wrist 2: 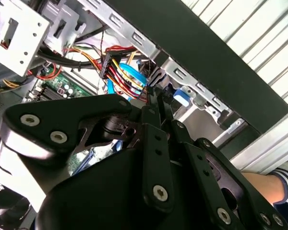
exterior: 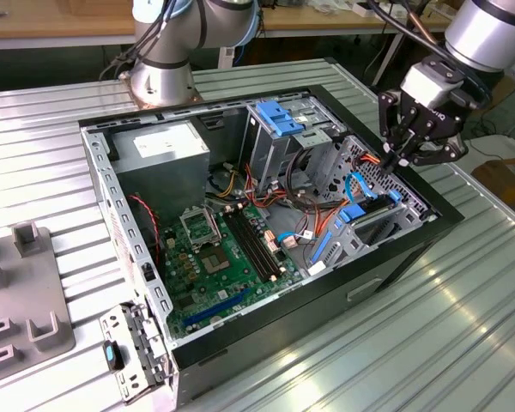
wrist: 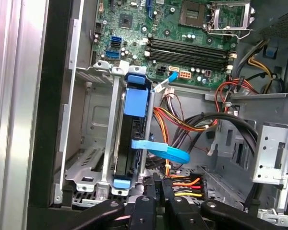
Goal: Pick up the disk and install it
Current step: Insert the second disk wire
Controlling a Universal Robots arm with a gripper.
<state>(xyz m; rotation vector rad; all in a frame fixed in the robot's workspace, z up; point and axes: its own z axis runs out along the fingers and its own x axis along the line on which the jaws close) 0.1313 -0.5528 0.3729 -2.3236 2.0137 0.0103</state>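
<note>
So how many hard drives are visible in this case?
1. The disk stands on edge in its blue carrier in the drive cage, near the gripper; the bay beside it looks empty. Others may be hidden behind metalwork.

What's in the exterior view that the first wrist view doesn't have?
Exterior view adds the silver robot arm base and the grey slotted stand on the ribbed metal table. First wrist view adds a close look at the flat disk in blue plastic rails, edge-on in its metal bay. Both share the green motherboard and the black gripper.
</note>
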